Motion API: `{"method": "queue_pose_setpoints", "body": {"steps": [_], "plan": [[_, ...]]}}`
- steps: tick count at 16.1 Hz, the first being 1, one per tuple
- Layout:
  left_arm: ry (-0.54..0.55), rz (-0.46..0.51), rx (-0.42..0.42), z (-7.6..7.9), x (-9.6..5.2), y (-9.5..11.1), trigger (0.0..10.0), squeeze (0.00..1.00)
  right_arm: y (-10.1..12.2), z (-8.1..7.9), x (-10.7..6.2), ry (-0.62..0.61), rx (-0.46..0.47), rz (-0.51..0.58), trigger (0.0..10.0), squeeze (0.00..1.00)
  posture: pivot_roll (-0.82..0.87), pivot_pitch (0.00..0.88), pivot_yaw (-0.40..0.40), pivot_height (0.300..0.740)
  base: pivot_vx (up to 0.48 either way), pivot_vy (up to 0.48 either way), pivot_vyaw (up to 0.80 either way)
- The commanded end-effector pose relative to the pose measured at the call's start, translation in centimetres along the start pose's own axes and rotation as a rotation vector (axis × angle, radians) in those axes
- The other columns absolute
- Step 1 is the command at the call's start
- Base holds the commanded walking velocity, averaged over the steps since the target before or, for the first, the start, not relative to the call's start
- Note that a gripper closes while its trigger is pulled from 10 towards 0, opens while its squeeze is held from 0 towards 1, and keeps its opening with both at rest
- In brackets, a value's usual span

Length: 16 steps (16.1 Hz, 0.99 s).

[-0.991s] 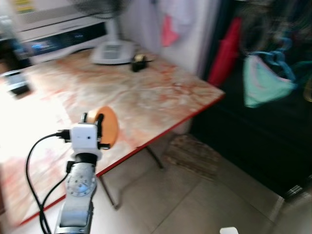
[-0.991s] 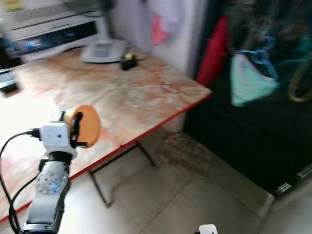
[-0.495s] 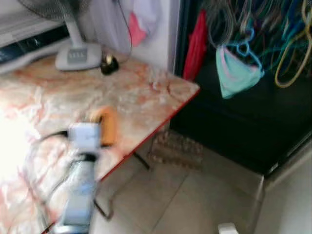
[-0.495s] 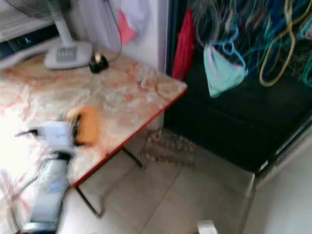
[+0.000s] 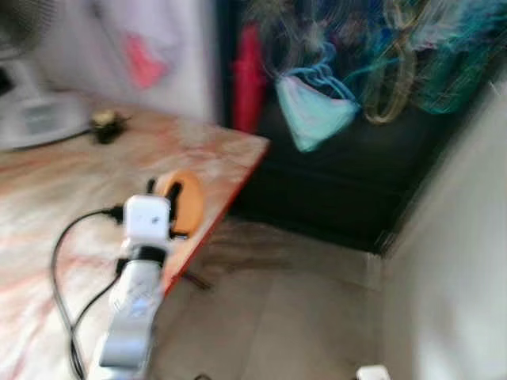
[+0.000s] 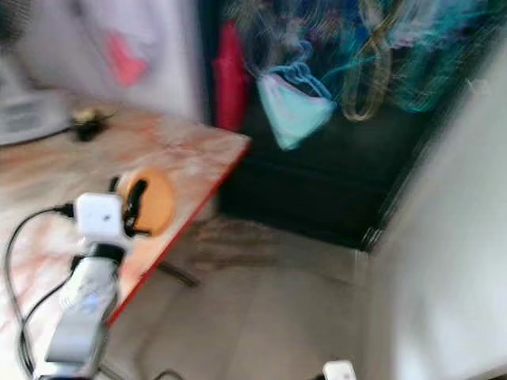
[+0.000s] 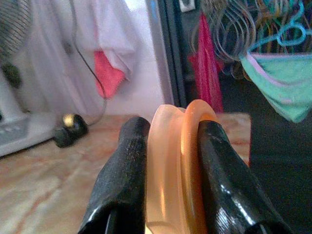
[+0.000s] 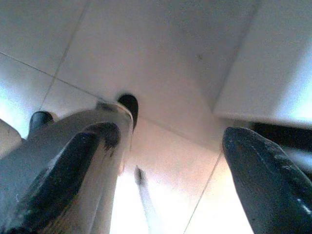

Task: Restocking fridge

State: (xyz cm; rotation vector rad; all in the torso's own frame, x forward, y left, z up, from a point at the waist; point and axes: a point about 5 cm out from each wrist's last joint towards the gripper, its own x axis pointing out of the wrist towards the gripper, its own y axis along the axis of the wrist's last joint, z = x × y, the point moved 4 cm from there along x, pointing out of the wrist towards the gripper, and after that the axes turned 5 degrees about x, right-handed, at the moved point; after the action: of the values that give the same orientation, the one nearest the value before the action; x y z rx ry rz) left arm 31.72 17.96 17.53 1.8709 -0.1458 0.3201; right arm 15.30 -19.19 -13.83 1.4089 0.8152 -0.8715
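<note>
Both head views are blurring, so the hangers (image 5: 372,71) in the dark doorway are running together uncounted. The left gripper (image 7: 168,161) is clamping one orange-lidded tub (image 7: 187,161) edge-on above the marble table (image 5: 47,206). The right gripper (image 8: 170,180) is hanging spread wide over floor tiles (image 8: 161,53).

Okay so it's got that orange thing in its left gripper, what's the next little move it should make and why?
Probably keep the left gripper clamped and carry on turning away from the table. The orange disc-shaped item sits pinched between both fingers, the head views are blurred from walking, and no fridge can be made out yet, only a dark doorway.
</note>
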Motion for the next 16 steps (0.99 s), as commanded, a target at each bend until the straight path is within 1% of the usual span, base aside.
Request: {"method": "queue_pose_setpoints", "body": {"steps": [1, 7, 16], "plan": [[-0.01, 0.013, -0.011, 0.16, 0.13, 0.48, 10.0, 0.0, -0.73, 0.0, -0.08, 0.001, 0.004, -0.026, 10.0, 0.0, 0.02, 0.066, 0.045, 0.74, 0.0, 0.0, -0.8], [-0.049, 0.005, -0.023, 0.85, 0.18, 0.38, 10.0, 0.0, -0.75, -0.17, -0.07, -0.001, 0.007, -0.024, 10.0, 0.0, 0.01, 0.067, 0.056, 0.74, 0.0, 0.0, -0.8], [-0.022, -0.024, -0.029, 0.16, 0.32, -0.36, 10.0, 0.0, -0.48, -0.12, -0.03, -0.002, 0.003, -0.019, 10.0, 0.0, 0.01, 0.059, 0.053, 0.74, 0.0, 0.0, -0.8]]}}
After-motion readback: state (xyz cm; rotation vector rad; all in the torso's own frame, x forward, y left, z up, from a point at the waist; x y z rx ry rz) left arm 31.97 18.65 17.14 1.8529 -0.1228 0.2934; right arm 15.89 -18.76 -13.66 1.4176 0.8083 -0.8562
